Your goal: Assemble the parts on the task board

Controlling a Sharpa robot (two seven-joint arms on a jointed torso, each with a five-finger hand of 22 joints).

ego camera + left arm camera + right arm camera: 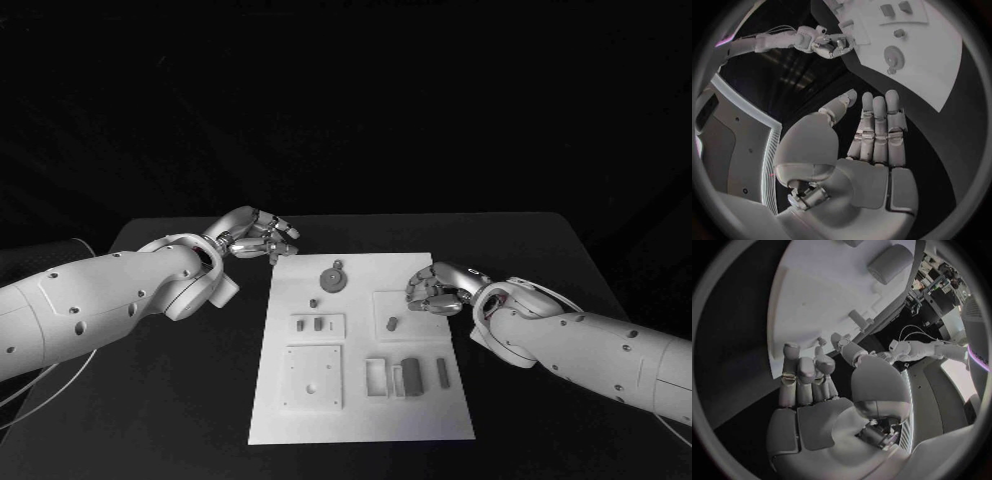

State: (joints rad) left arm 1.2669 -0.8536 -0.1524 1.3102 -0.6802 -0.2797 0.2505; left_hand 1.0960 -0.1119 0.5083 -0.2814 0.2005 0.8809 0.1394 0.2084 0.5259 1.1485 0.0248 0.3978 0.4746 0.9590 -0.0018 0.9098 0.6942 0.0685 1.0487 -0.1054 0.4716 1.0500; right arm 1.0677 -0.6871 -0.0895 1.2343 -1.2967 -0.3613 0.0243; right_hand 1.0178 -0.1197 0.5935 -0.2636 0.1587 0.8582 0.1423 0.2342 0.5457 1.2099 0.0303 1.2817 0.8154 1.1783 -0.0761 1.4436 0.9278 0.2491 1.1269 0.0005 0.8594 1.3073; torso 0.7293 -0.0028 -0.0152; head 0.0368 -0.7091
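The white task board (pixel 361 410) lies in the middle of the black table. Grey parts sit on it: a round disc (pixel 333 277) at the far end, a small knob (pixel 315 302), two short pieces (pixel 309 323) on an oblong raised plate, a small block (pixel 392 323) and long bars (pixel 411 374) near the front. My left hand (pixel 260 236) hovers off the board's far left corner; its palm (pixel 873 150) is bare and its fingers are straight. My right hand (pixel 437 291) is at the board's right edge beside the small block, holding nothing (pixel 811 385).
A flat square plate with holes (pixel 313 376) and slotted frames (pixel 378 378) occupy the board's near half. Black table (pixel 173 400) surrounds the board on both sides. The left wrist view shows the right hand (pixel 831 45) across the board (pixel 936 75).
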